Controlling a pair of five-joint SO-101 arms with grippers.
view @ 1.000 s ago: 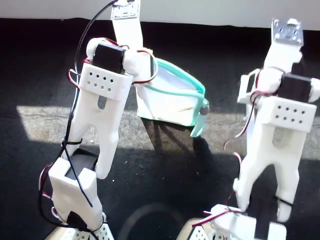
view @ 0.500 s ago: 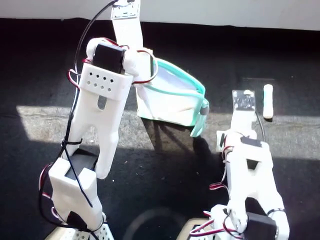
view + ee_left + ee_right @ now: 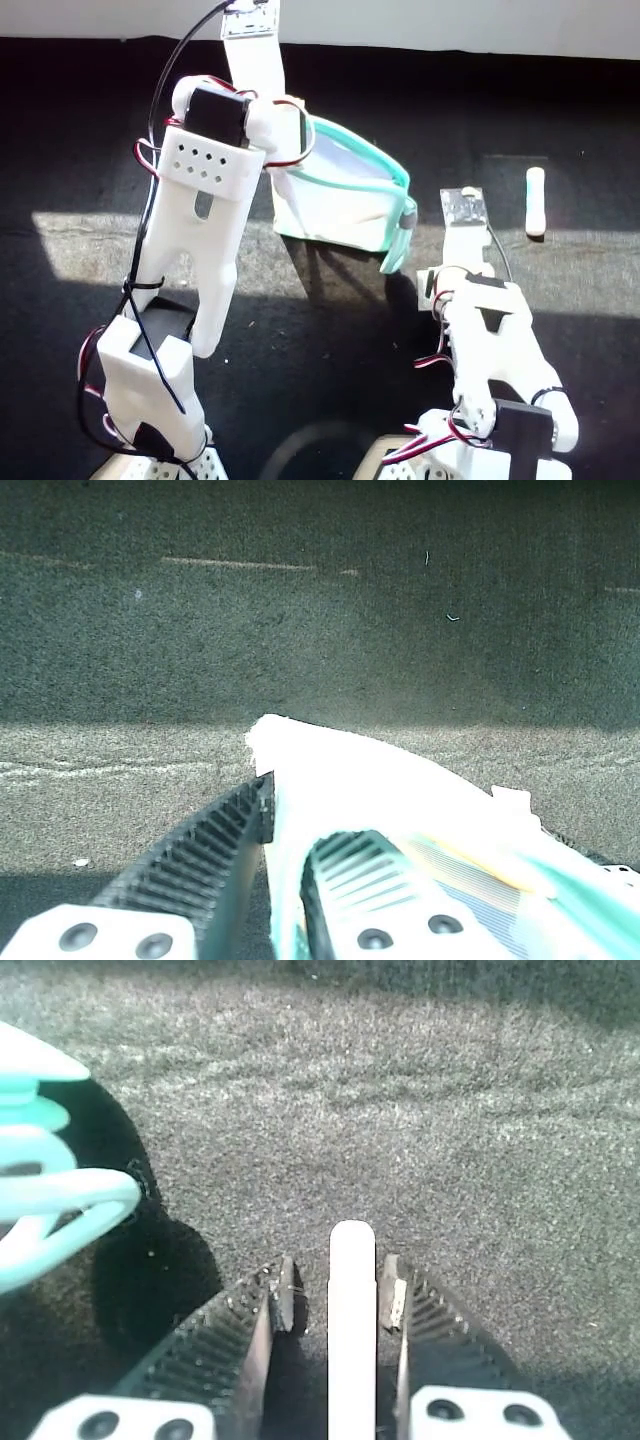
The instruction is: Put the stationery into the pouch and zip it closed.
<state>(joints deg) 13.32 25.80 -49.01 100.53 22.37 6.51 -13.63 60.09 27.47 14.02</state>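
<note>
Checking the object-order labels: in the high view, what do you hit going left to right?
left arm → pouch → right arm → white stick

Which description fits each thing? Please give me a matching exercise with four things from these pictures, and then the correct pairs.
Things:
1 pouch
2 white stick
3 zipper edge
4 table

Descriptions:
a black
b teal
c lying loose on the table
d gripped by the left gripper

Pairs: 1-d; 2-c; 3-b; 4-a
</note>
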